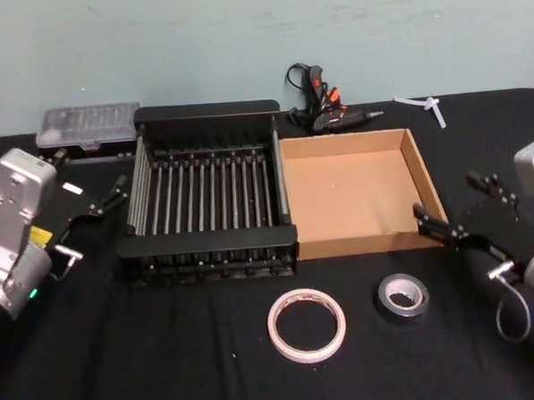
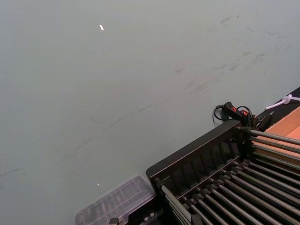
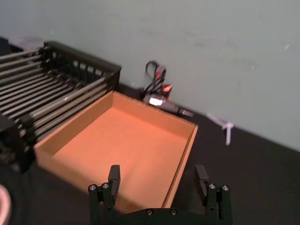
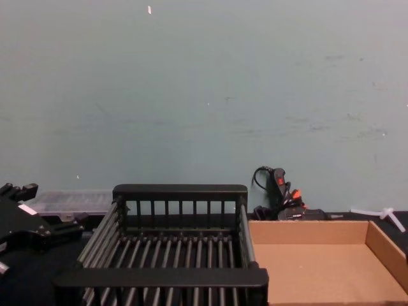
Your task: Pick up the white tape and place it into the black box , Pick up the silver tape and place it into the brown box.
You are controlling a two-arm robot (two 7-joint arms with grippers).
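White tape (image 1: pixel 307 324) flat on the black table (image 1: pixel 168 366), at 6 o'clock from the black box (image 1: pixel 205 193), silver tape (image 1: pixel 403 296) just at its 3 o'clock, brown box (image 1: pixel 356 192) touching the black box, right tool (image 1: pixel 460 210) fingers apart near the brown box's 3 o'clock side, left tool (image 1: pixel 87 193) at 9 o'clock, fingers apart.

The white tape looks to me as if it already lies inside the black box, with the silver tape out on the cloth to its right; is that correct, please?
Not quite. The head view shows the white tape lying on the black cloth in front of the black box, not inside it; the box holds nothing. The silver tape is indeed on the cloth to its right.
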